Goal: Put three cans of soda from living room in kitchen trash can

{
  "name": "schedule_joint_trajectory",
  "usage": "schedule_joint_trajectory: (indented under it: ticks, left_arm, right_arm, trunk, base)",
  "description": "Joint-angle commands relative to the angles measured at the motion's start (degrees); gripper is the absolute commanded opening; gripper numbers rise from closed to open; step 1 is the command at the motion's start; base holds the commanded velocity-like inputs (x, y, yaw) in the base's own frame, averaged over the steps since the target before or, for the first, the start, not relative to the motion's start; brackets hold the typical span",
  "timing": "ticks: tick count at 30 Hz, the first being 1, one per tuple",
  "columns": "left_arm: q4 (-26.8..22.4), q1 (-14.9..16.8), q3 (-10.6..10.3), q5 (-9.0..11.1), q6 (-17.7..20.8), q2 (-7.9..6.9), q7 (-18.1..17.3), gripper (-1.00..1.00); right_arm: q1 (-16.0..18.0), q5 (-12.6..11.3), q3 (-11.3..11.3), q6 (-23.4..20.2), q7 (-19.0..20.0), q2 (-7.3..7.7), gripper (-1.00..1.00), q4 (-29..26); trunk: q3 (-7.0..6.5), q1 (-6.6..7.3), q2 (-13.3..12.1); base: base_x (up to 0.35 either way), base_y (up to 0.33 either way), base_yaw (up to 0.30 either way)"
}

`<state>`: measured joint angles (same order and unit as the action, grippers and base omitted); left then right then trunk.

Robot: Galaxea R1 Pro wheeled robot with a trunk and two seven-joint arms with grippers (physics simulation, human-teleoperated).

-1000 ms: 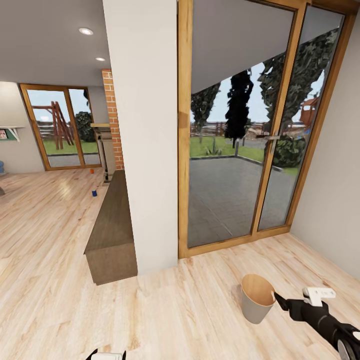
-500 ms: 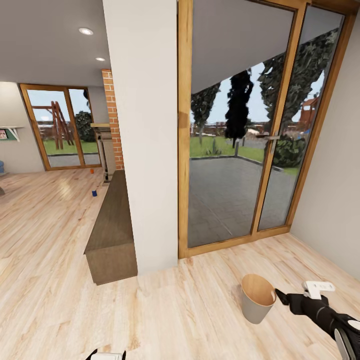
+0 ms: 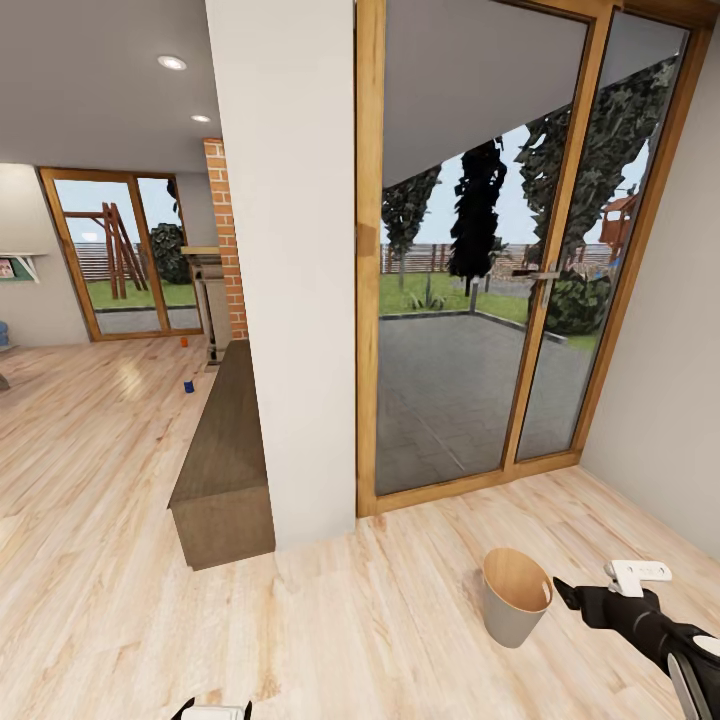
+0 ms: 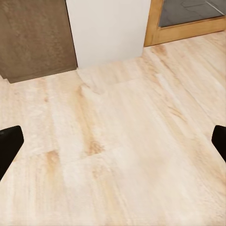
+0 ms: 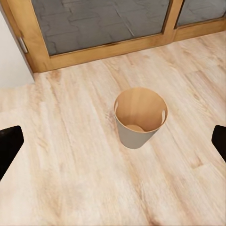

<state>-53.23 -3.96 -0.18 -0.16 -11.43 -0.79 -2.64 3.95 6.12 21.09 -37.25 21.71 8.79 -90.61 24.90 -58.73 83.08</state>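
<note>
Right wrist view: wide-open, empty right claw (image 5: 113, 141) over round tapered tash can (image 5: 140, 117), wood-brown inside.

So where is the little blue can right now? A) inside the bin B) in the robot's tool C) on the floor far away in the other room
C: the blue can stands on the wooden floor in the far room, well away from the bin beside the right tool.
</note>
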Motion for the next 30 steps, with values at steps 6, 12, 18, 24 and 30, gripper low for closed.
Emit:
schedule_joint_trajectory:
  ticks: [6,12,18,24,30]
  left_arm:
    - [0.0,0.0,0.0,0.0,0.0,0.0,0.0,1.0]
    - [0.0,0.0,0.0,0.0,0.0,0.0,0.0,1.0]
    - [0.0,0.0,-0.1,-0.1,0.1,0.0,-0.1,1.0]
    - [0.0,0.0,-0.1,-0.1,0.1,0.0,-0.1,1.0]
    - [0.0,0.0,-0.1,-0.1,0.1,0.0,-0.2,1.0]
  right_arm:
    - [0.0,0.1,0.0,0.0,0.0,0.0,1.0,0.2]
    - [0.0,0.1,0.0,0.0,-0.1,0.43,1.0,0.5]
    - [0.0,0.1,0.0,0.0,-0.1,0.67,1.0,0.6]
    - [0.1,0.1,-0.1,0.0,-0.1,0.7,1.0,0.7]
    - [0.1,0.1,-0.3,0.0,-0.1,0.7,1.0,0.8]
  trunk:
    - [0.0,0.0,0.0]
    - [0.0,0.0,0.0]
    - [0.0,0.0,0.0]
    - [0.0,0.0,0.0]
    - [0.0,0.0,0.0]
  base:
    - [0.0,0.0,0.0]
    - [0.0,0.0,0.0]
    - [0.032,0.0,0.0]
    - [0.128,0.0,0.0]
    - [0.264,0.0,0.0]
